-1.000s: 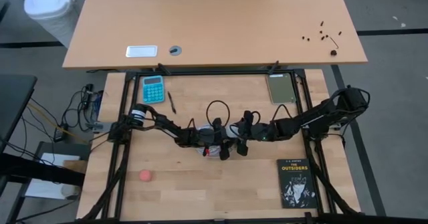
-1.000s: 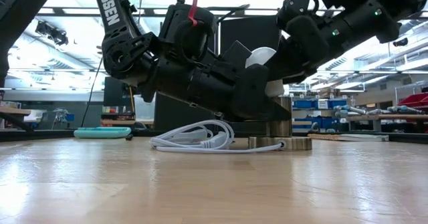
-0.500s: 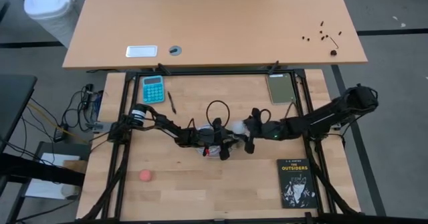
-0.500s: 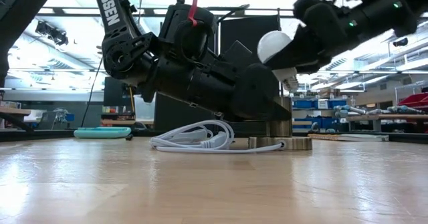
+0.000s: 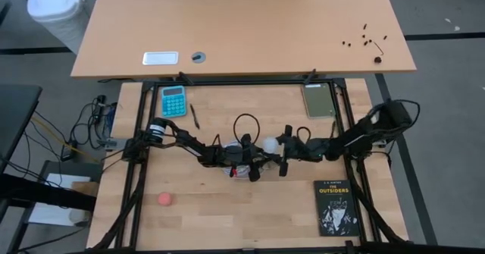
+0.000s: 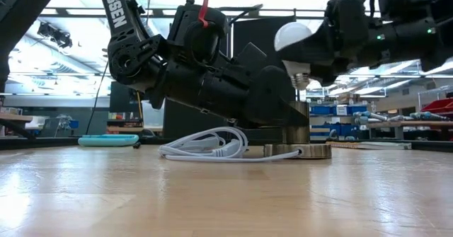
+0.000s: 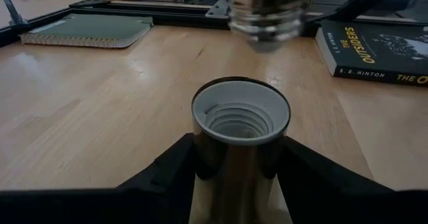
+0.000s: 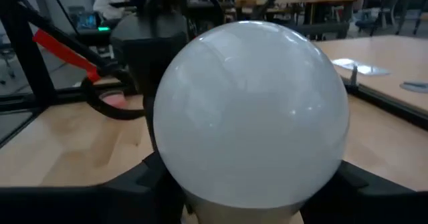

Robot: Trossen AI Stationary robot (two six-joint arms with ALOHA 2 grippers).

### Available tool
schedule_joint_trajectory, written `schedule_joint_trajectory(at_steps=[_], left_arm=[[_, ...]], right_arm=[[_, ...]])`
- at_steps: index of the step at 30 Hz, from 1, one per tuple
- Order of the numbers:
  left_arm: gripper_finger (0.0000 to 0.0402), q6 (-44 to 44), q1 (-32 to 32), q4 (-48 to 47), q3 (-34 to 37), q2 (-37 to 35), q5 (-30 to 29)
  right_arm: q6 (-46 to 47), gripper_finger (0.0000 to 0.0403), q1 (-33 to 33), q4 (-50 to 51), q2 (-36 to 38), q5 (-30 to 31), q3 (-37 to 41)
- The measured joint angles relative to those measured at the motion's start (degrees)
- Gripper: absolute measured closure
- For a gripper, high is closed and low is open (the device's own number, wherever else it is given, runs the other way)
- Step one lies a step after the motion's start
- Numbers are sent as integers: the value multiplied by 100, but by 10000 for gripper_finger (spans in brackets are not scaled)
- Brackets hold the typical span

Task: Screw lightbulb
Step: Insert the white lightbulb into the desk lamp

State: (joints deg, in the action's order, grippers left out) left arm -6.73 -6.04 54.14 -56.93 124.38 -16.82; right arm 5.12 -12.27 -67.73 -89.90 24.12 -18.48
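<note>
Now that the bulb [image 6: 296, 40], raised a second ago, is held by the right gripper [image 5: 282, 152] above the socket [image 7: 241, 127] clamped at nine o'clock by the left gripper [image 5: 241, 166], lowering and threading are judged next.

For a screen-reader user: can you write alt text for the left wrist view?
The left gripper clamps an upright metal socket, its threaded white mouth open. The lightbulb hangs just above, base down, not yet inserted.
</note>
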Motion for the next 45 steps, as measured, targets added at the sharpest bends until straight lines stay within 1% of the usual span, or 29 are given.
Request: schedule_joint_trajectory(at_steps=[5,9,13,17,26,30,39,42,45], left_arm=[[219,-106,0,30,4,0,0],[219,-108,0,43,4,0,0],[219,-108,0,43,4,0,-2],[219,-118,0,34,3,0,-5],[219,-93,4,122,-2,2,-140],[219,-98,7,73,-2,2,-140],[219,-101,4,50,-2,2,-140],[219,-101,4,30,-2,2,-140],[219,-101,4,11,-2,2,-140]], right_arm=[[-134,166,19,-842,-660,33,-16],[-41,167,44,-1152,-1083,92,3],[-72,172,42,-1504,-1417,293,35],[63,172,29,-1733,-1595,317,150],[138,170,-33,-1718,-1587,330,416],[136,156,-33,-1751,-1587,313,435],[123,100,-33,-1667,-1585,71,435],[134,83,-31,-1504,-1569,68,438],[161,68,-31,-1159,-1365,66,448]])
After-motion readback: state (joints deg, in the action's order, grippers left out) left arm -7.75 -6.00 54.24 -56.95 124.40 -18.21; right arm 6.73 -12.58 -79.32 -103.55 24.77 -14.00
